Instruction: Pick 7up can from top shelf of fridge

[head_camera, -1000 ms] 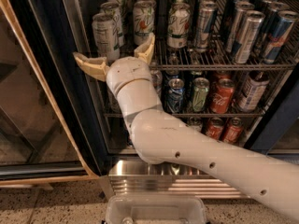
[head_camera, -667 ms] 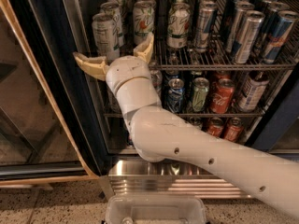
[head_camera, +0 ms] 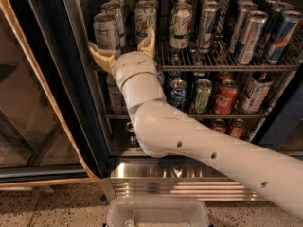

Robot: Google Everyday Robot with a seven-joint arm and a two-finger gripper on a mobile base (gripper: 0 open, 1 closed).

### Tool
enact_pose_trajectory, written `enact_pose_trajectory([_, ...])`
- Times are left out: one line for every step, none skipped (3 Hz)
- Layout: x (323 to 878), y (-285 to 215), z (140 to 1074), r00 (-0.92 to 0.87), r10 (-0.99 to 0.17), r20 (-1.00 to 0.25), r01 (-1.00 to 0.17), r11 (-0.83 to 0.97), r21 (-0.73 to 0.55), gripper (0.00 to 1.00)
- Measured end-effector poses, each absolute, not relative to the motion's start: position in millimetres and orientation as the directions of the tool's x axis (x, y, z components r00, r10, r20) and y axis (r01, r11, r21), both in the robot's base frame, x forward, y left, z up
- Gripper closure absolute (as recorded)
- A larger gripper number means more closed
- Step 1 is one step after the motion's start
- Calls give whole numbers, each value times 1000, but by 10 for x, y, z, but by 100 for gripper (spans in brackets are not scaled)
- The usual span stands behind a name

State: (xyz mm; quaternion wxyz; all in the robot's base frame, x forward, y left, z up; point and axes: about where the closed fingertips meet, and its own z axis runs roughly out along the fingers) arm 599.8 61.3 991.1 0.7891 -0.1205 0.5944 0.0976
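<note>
7up can (head_camera: 106,32): upright at the front-left corner of the top shelf (head_camera: 222,66), not gripped, not lifted. Fridge (head_camera: 189,181) stands open in front of me, so access is done; centring, closing and lifting are all left. My arm (head_camera: 189,145) comes in from lower right and crosses the lower rack. Hand (head_camera: 121,40) is spread wide open at the shelf's front rail, low on the cans. The left finger is at the 7up can's lower left edge and the right finger is in front of the white logo can (head_camera: 144,20) next door. My read: I'm centred too far right, so shift left and up before closing. Room is tight. The door frame (head_camera: 45,70) is near on the can's left, the logo can is just beside it on the right, and more cans stand behind. Tall slim cans (head_camera: 248,34) are well off to the right, no concern.
</note>
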Motion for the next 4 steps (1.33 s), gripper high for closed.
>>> enact_pose_trajectory([6075, 588, 9911, 277, 10, -961, -291, 954, -74, 30])
enact_pose_trajectory([6132, 629, 9905, 275, 12, -961, -303, 950, -75, 29])
enact_pose_trajectory([6176, 728, 9864, 255, 14, -967, -333, 940, -74, 27])
enact_pose_trajectory([6221, 806, 9816, 233, 17, -972, -358, 931, -69, 27])
